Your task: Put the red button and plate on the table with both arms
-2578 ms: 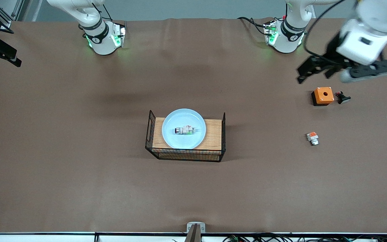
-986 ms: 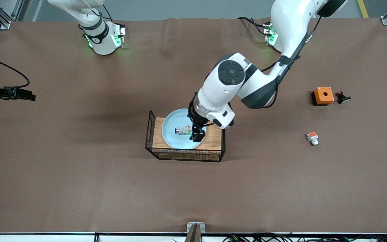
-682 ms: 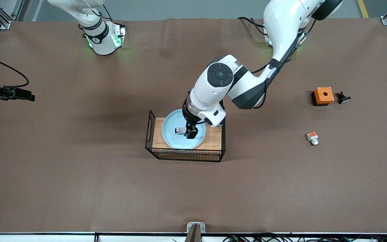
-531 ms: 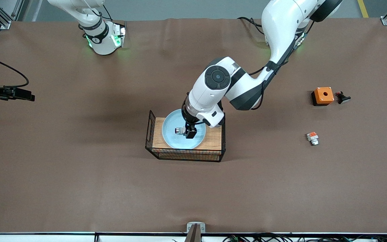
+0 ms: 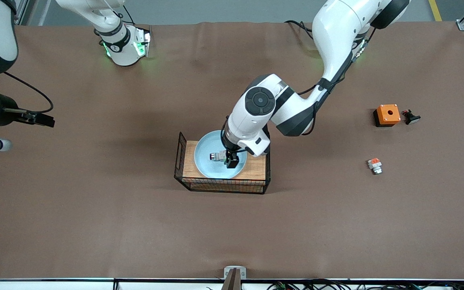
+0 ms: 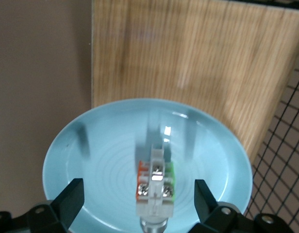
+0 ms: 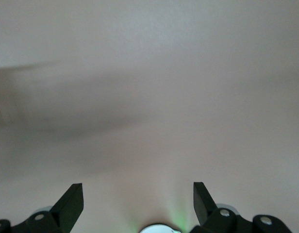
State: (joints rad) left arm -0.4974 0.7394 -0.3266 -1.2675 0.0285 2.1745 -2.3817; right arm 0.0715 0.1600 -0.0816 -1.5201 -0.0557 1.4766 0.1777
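The pale blue plate [image 5: 208, 161] rests on the wooden top of a black wire basket [image 5: 256, 167] mid-table. The red button [image 5: 217, 156], white and silver with a green patch, lies in the plate. My left gripper [image 5: 230, 160] is down in the plate, open, with one finger on each side of the button. In the left wrist view the button [image 6: 154, 187] lies between the open fingers [image 6: 72, 199], on the plate [image 6: 67, 141]. My right gripper [image 5: 40, 119] is open and empty over bare table [image 7: 149, 87] at the right arm's end.
At the left arm's end of the table are an orange box with a hole [image 5: 387, 114], a small black part [image 5: 411, 117] beside it, and a small white piece with an orange-red block [image 5: 374, 165] nearer the camera. The basket has raised wire ends.
My left arm swung in from its end of the table and lowered its open gripper into the plate around the button. My right gripper moved a little inward over the table.
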